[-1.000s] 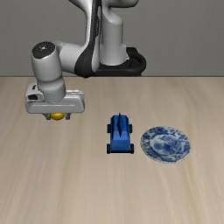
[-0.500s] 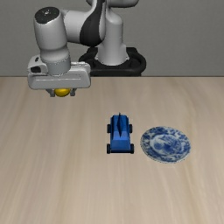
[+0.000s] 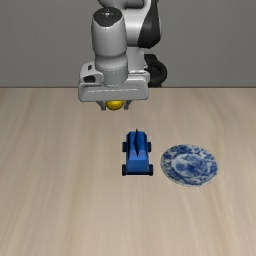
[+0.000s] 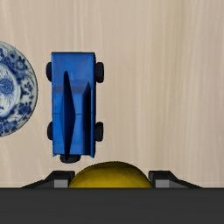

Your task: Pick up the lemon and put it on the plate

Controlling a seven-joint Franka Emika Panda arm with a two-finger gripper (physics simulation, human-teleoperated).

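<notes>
Claw (image 3: 114, 101) is clamping the lemon (image 4: 108, 176) between both fingers, hanging above the table (image 3: 50, 200), blue toy car (image 3: 137, 153) sitting beside the plate (image 3: 189, 163).

A broad table (image 3: 50, 200) of pale wood spreads out in front of me. Its top is matte beige, and fine, slightly darker tan streaks of grain run along it from six o'clock to twelve o'clock. Toward twelve o'clock the table's far edge ends in a clean, level line. Behind that line rises a plain wall (image 3: 40, 40), a flat mid-grey with no seam, mark or pattern that I can make out. The light is soft and even, leaving no glare on the wood and no bright patch on the wall.
</notes>
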